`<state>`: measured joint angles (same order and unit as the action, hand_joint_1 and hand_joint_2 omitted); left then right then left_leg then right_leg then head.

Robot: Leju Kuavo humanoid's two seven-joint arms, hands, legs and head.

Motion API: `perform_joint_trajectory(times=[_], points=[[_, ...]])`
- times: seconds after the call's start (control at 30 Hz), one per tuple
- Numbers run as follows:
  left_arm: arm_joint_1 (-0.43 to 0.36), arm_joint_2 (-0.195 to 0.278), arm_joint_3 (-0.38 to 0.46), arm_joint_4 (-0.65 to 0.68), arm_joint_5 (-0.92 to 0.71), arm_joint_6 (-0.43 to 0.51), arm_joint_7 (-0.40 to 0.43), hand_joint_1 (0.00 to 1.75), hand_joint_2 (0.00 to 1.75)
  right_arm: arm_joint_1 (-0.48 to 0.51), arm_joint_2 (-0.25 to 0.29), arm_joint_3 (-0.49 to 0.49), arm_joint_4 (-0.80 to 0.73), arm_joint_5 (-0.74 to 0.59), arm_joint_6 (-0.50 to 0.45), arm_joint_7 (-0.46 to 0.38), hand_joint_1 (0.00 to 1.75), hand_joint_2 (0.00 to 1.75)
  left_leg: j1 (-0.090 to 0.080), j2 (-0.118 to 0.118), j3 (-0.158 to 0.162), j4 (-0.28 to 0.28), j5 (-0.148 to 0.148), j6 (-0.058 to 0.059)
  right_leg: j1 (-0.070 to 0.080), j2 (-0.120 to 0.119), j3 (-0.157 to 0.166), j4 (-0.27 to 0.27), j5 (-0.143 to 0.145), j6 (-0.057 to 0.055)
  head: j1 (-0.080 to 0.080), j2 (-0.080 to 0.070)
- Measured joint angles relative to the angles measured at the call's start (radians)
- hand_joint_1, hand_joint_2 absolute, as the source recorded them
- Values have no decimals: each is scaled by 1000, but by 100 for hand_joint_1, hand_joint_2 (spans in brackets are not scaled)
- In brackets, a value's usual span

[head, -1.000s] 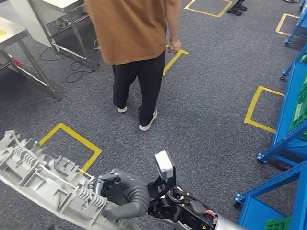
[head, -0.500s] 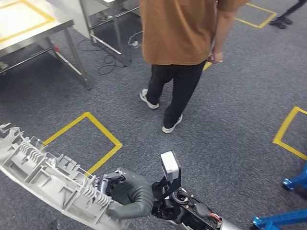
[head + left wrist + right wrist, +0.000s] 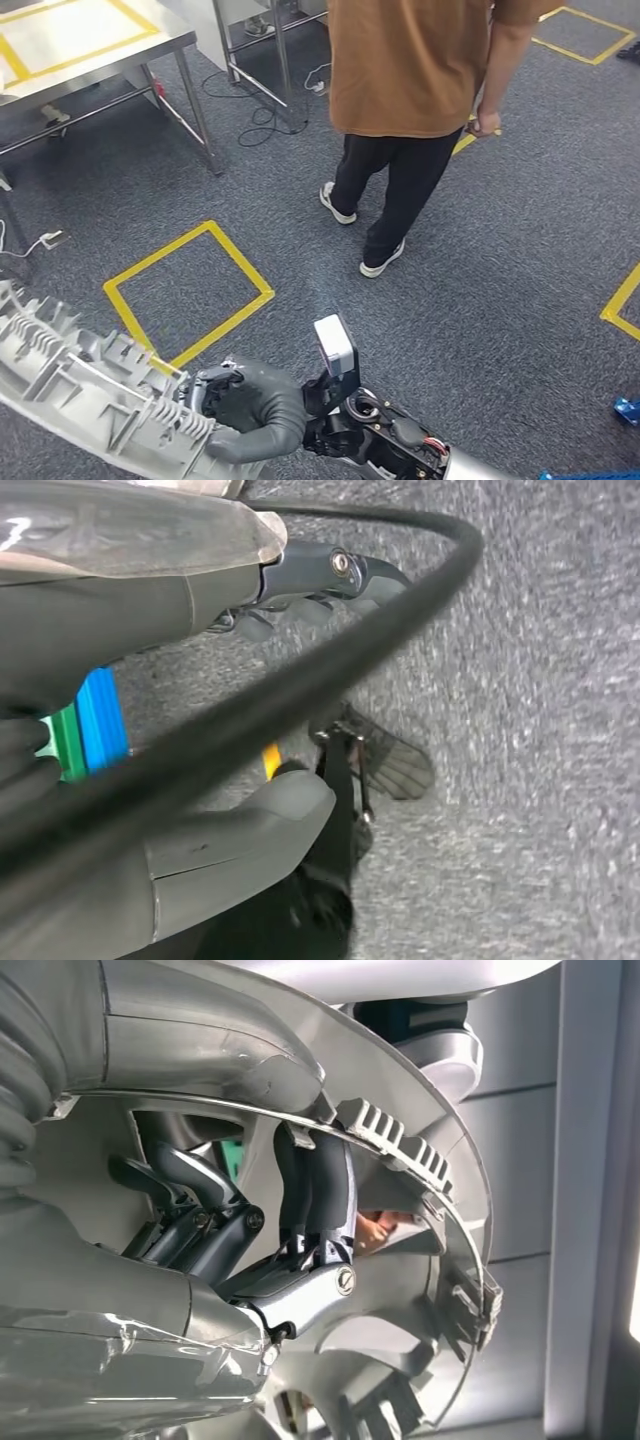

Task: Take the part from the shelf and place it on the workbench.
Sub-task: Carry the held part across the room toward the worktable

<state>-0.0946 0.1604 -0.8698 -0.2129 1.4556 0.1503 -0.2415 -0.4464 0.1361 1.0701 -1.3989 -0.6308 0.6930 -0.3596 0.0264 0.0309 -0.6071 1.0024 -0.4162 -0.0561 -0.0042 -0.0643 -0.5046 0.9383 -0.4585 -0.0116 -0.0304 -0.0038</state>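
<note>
Part (image 3: 90, 400): grey ribbed casting, carried low over the carpet (image 3: 468, 330) at the head view's lower left, well apart from the surface (image 3: 83, 45).
R hand (image 3: 253, 412): fingers (image 3: 313, 1185) clenched round the part's rim.
L hand (image 3: 226, 720): hangs over carpet (grip state cannot be told).
Person (image 3: 411, 90): seen ahead, beside the yellow tape square (image 3: 189, 292).

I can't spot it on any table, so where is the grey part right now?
In the head view, the ribbed grey part sits low on the left, gripped by the robot's right hand, above the carpet beside a yellow taped square.
</note>
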Motion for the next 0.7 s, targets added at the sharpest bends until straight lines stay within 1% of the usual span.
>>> perform_joint_trajectory(times=[0.03,0.07,0.1,0.13,0.17,0.2,0.23,0.27,0.3,0.33,0.37,0.4,0.43,0.47,0.5,0.53,0.57,0.6,0.63,0.67,0.7], points=[[-1,1,0,0,0,0,0,0,175,-1,0,1,0,0,0,0,175,175,-2,9,22,-43,11,6,2,-6,0,2,-3,6,-2,0],[-2,1,0,0,0,0,0,0,175,-2,0,2,0,-1,0,1,175,175,-5,11,29,-59,11,14,4,-11,1,3,-6,12,-1,0],[-1,2,0,0,0,0,1,0,175,-3,0,2,0,-2,-2,2,175,175,-8,3,28,-57,12,22,5,-16,3,3,-8,17,2,0],[0,2,0,0,-1,0,1,0,175,-4,1,2,0,-4,-3,4,175,175,-7,-5,28,-57,11,30,5,-19,5,3,-11,23,5,0],[1,2,0,0,-1,0,1,0,175,-5,1,2,0,-6,-4,5,175,175,-6,-12,29,-58,12,36,3,-12,3,11,-19,29,7,0],[1,2,0,0,-1,0,2,0,175,-6,1,2,0,-7,-5,7,175,175,-4,-19,31,-60,13,44,1,2,-6,34,-37,34,10,0],[1,2,0,0,-1,0,2,0,175,-7,1,3,0,-8,-6,8,175,175,-2,-25,32,-61,14,50,-1,22,-26,81,-66,38,16,0],[0,2,0,0,0,0,3,0,175,-8,1,3,0,-9,-6,8,175,175,-3,-32,32,-61,14,54,-2,41,-57,150,-101,40,22,0],[-1,2,0,0,0,0,3,0,175,-8,1,3,0,-9,-6,9,175,175,-4,-40,31,-61,15,57,-2,52,-91,226,-135,41,29,0],[-1,2,0,0,0,0,4,0,175,-8,1,3,1,-10,-5,9,175,175,-6,-49,31,-61,15,58,-3,57,-122,291,-157,41,34,0],[0,2,0,0,0,-1,5,0,175,-8,1,4,2,-11,-5,10,175,175,-8,-59,32,-60,14,58,-3,59,-140,325,-160,39,38,0],[0,2,0,0,1,-1,6,0,175,-8,1,4,3,-11,-5,10,175,175,-9,-70,33,-60,14,58,-3,61,-138,314,-141,36,41,0],[0,2,0,0,2,0,7,0,175,-8,1,4,4,-11,-4,10,175,175,-10,-82,35,-60,14,58,-3,66,-118,265,-105,32,44,0],[0,2,0,0,3,1,8,0,175,-8,1,4,5,-11,-3,10,175,175,-10,-95,36,-60,14,58,-2,80,-85,189,-62,25,47,0],[-1,2,0,0,6,3,10,0,175,-8,2,4,5,-10,-1,10,175,175,-12,-106,36,-59,14,56,-2,100,-53,115,-28,18,49,0],[-2,1,0,0,9,5,11,0,175,-8,2,4,5,-9,1,11,175,175,-12,-116,34,-57,15,53,-2,117,-29,58,-10,12,51,0],[-2,0,0,0,11,8,12,0,175,-8,2,4,6,-8,4,11,175,175,-11,-125,30,-57,16,49,-1,129,-14,27,-4,9,52,0],[-1,0,1,0,13,11,13,0,175,-8,2,4,6,-8,6,12,175,175,-10,-133,26,-57,20,42,1,130,-9,19,-7,6,52,0],[2,2,1,0,15,14,13,0,175,-8,3,5,6,-8,7,12,175,175,-9,-142,22,-59,24,35,1,122,-5,12,-5,4,53,0],[4,3,1,1,16,16,14,0,175,-8,5,5,6,-8,7,14,175,175,-8,-142,19,-58,23,29,-1,112,0,7,-1,1,52,0],[5,4,1,1,17,18,15,0,175,-8,7,5,6,-8,8,15,175,175,-9,-128,11,-43,13,24,-3,101,2,-1,4,-4,48,0]])
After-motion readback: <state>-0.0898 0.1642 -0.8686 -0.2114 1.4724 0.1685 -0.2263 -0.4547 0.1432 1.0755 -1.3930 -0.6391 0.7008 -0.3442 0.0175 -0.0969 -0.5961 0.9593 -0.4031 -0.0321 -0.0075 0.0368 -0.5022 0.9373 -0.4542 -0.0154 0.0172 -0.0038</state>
